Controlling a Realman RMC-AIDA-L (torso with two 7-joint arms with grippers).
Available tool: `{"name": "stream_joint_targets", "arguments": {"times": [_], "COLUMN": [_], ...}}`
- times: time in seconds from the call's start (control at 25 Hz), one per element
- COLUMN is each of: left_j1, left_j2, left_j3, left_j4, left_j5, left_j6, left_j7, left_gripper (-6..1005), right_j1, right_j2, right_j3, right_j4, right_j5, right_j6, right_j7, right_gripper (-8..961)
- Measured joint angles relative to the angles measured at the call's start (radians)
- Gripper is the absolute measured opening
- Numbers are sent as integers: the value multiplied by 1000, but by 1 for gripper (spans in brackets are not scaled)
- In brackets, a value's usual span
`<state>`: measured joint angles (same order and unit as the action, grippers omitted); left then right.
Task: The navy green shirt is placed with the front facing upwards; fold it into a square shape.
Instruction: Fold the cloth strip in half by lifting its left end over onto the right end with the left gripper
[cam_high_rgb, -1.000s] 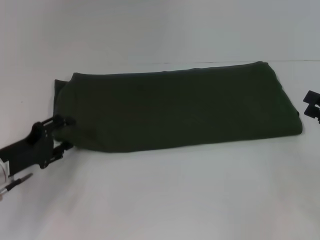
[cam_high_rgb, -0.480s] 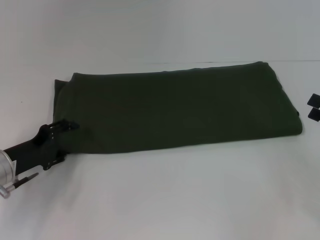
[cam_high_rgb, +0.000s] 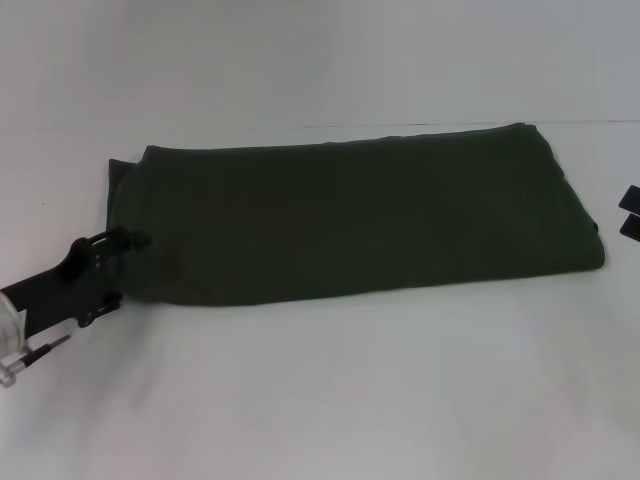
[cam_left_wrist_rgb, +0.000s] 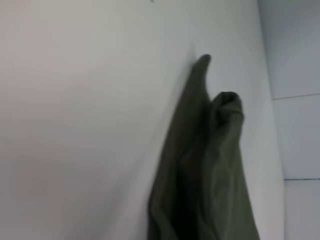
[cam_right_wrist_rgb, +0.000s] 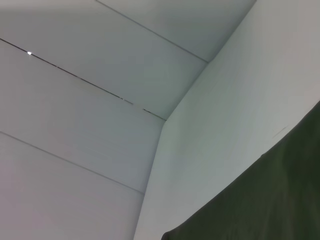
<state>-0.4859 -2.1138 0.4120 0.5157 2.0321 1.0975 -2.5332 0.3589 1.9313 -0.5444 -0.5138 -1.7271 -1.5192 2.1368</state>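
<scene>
The navy green shirt (cam_high_rgb: 350, 220) lies on the white table as a long folded band running left to right. Its print and neck label are hidden. My left gripper (cam_high_rgb: 118, 278) is at the shirt's near left corner, open, with one finger (cam_high_rgb: 135, 240) over the cloth edge. The left wrist view shows the shirt's bunched end (cam_left_wrist_rgb: 210, 165). My right gripper (cam_high_rgb: 630, 212) is at the picture's right edge, just off the shirt's right end, with two tips apart and nothing in it. The right wrist view shows a shirt edge (cam_right_wrist_rgb: 280, 200).
The white table (cam_high_rgb: 330, 390) stretches wide in front of the shirt. A pale wall (cam_high_rgb: 300, 60) rises close behind the shirt's far edge.
My left gripper pushed in against the shirt's left corner and has drawn back a little to the left. My right gripper has moved right, almost out of the picture. The shirt lies as before.
</scene>
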Motion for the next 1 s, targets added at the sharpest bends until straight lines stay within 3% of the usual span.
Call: {"name": "stream_joint_targets", "arguments": {"times": [0.24,0.96,1.0], "left_j1": [-7,-33,-29], "left_j2": [-11,-4,-5], "left_j3": [5,23,22], "left_j4": [-3,-32,-27], "left_j5": [-73,-15,-17], "left_j6": [32,-56,-53], "left_j7": [67,66,68], "left_gripper": [725,723,676], "right_j1": [0,-5,-5], "right_j2": [0,3,3], "right_j3": [17,27,27], "right_j4": [0,0,0], "right_j5": [1,-4,-3], "right_j6": [-1,0,-1], "right_j7": [0,0,0], "right_gripper": [676,676,675]}}
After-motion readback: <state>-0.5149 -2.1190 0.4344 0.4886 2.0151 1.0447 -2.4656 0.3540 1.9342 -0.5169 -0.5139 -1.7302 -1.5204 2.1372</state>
